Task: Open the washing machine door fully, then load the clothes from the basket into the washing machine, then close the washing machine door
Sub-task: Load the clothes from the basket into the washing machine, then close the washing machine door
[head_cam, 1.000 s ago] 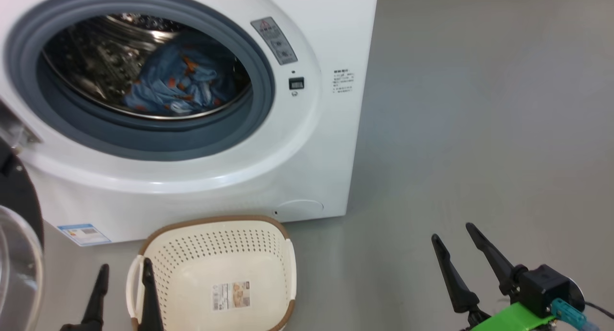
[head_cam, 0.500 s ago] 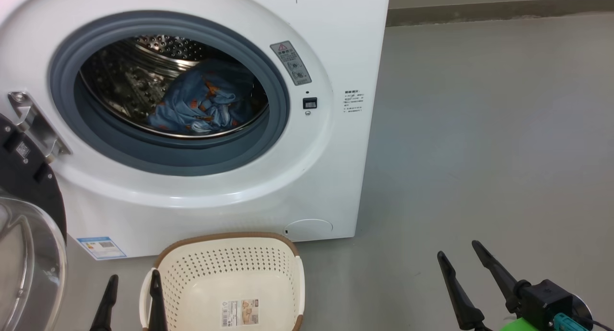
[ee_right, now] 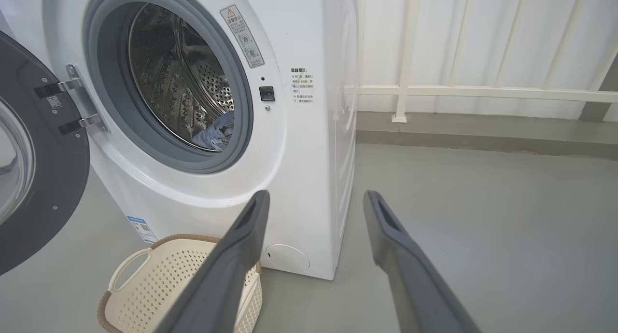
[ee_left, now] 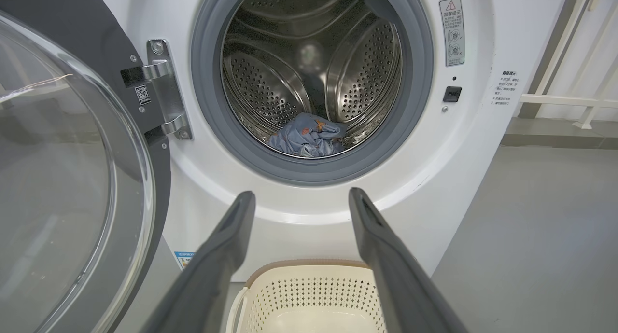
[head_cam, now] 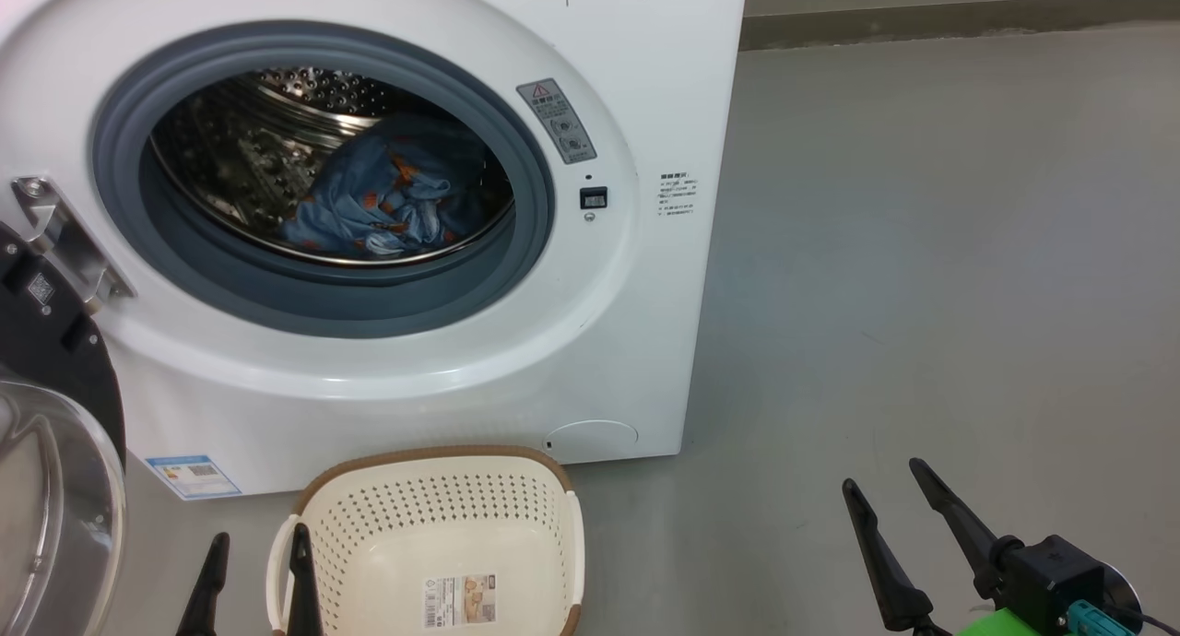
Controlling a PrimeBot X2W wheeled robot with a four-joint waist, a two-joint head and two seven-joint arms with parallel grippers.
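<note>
Grey, smooth floor [head_cam: 922,249] carries the whole work area. A white barred railing [ee_right: 483,91] runs along its far edge in the right wrist view.

1. Machine. A big white front-loading washing machine [head_cam: 645,64] stands on the floor at the upper left of my head view. Its large round glossy black door with the clear glass bowl window [ee_left: 72,178] is swung wide open toward the left edge of that view, hanging on a steel hinge [ee_left: 164,89]. A grey rubber gasket [head_cam: 304,309] rings the opening, and behind it I see the perforated steel drum [ee_left: 270,82].

2. Load. Light blue fabric clothes with orange prints [head_cam: 378,203] lie heaped on the bottom of the drum.

3. Basket. A small cream-white perforated plastic basket with a brown woven-look rim [head_cam: 433,453] sits upright on the floor just in front of the machine, below the drum opening. It sits between the blue energy label [head_cam: 194,477] and the round filter cover [head_cam: 590,438]. The printed sticker [head_cam: 458,599] on its bottom is in plain view.

4. Grippers. My left gripper [head_cam: 258,533] sits at the lower left, its two dark fingers spread wide and holding nothing. One finger overlaps the basket's left handle in the head view, and I cannot tell whether they touch. My right gripper [head_cam: 881,474] hangs over the floor at the lower right, well apart from basket and machine. Its fingers are likewise spread wide with nothing between them.
</note>
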